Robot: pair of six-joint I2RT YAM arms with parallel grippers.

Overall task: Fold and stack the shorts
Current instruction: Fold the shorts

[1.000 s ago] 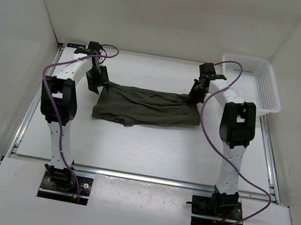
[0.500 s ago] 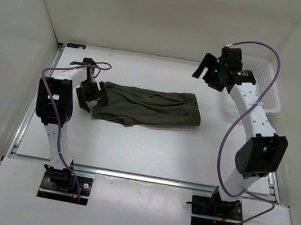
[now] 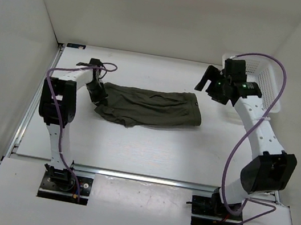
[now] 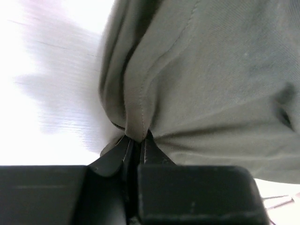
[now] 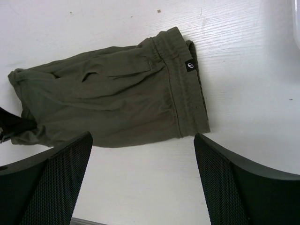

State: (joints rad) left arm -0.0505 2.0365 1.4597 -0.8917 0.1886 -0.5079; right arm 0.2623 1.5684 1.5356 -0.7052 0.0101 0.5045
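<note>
Pinching the left gripper (image 4: 136, 140) tightly shut on a bunched fold of hem at the left end of the shorts (image 3: 151, 107). Holding the right gripper (image 5: 143, 173) wide apart and empty, raised above the table (image 3: 132, 150) to the right of the waistband (image 5: 185, 98), near the white mesh basket (image 3: 273, 87) at the far right. Lying lengthwise across the middle of the table, waistband to the right. Judging about halfway: looking already folded leg over leg, with the crosswise fold not yet made and nothing stacked.

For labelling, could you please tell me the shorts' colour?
The shorts are dark olive green; right wrist view.
</note>
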